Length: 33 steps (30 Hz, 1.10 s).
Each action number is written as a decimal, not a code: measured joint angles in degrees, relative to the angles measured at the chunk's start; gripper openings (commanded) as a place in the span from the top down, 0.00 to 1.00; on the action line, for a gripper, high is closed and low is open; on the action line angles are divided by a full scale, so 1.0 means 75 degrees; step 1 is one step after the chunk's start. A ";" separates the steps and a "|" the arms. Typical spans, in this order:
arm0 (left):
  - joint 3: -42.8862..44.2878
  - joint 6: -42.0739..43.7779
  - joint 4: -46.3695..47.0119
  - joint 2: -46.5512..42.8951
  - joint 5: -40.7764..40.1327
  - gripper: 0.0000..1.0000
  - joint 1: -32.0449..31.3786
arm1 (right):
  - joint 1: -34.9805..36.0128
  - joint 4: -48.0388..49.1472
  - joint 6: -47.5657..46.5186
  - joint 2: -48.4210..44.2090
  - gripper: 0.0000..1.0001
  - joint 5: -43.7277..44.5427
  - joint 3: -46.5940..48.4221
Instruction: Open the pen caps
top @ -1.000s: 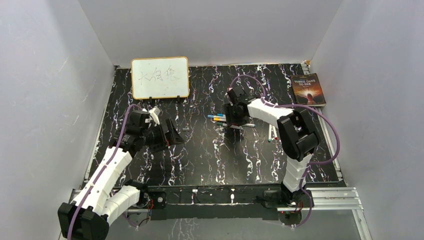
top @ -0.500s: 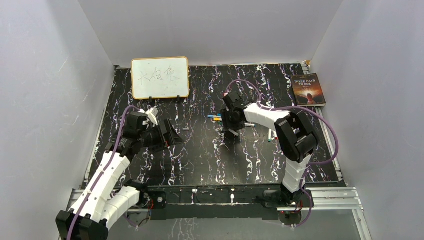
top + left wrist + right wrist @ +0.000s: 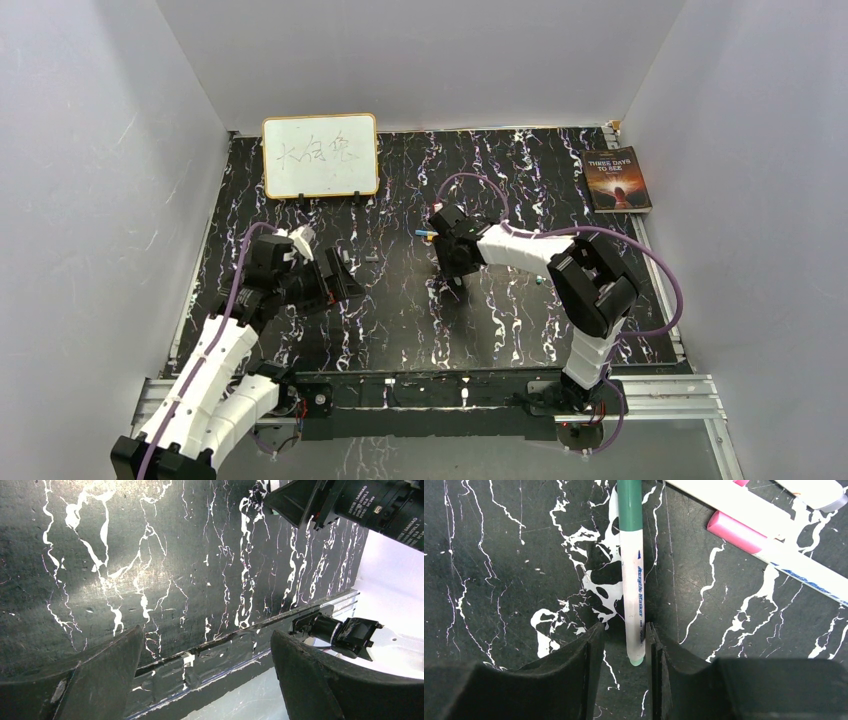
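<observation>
In the right wrist view a white pen (image 3: 633,605) with a green cap (image 3: 630,505) lies on the black marbled table, its rear end between the fingers of my right gripper (image 3: 624,635). The right finger touches the barrel; a narrow gap separates the left finger from it, so the jaws stand open. A pink-capped pen (image 3: 774,555) and another white pen (image 3: 744,502) lie to the upper right. From above, my right gripper (image 3: 447,262) is low at mid-table, with a blue pen end (image 3: 424,232) showing behind it. My left gripper (image 3: 345,280) hovers wide open with nothing in it.
A framed whiteboard (image 3: 320,155) stands at the back left. A book (image 3: 617,178) lies at the back right. A small grey piece (image 3: 371,258) lies between the two grippers. The left wrist view shows the table's near rail (image 3: 225,645) and the right arm's base (image 3: 350,632).
My right gripper has moved left and nearer, down over the green-capped pen, and its jaws have narrowed around the barrel. The left arm shifted slightly nearer, still wide open.
</observation>
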 measured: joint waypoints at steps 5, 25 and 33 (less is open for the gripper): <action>-0.0009 -0.0038 -0.0017 -0.0140 0.0012 0.02 0.0000 | 0.0117 -0.0003 0.0175 0.0012 0.80 0.0318 -0.0015; -0.0143 -0.0262 0.0277 -0.0099 0.0198 0.02 0.0000 | 0.1638 -0.0376 0.1198 -0.1434 0.88 0.0099 -0.1230; -0.0615 -0.1075 0.1186 0.0032 0.0568 0.02 0.0000 | 0.1731 -0.0428 0.1641 -0.3305 0.87 -0.0446 -0.1612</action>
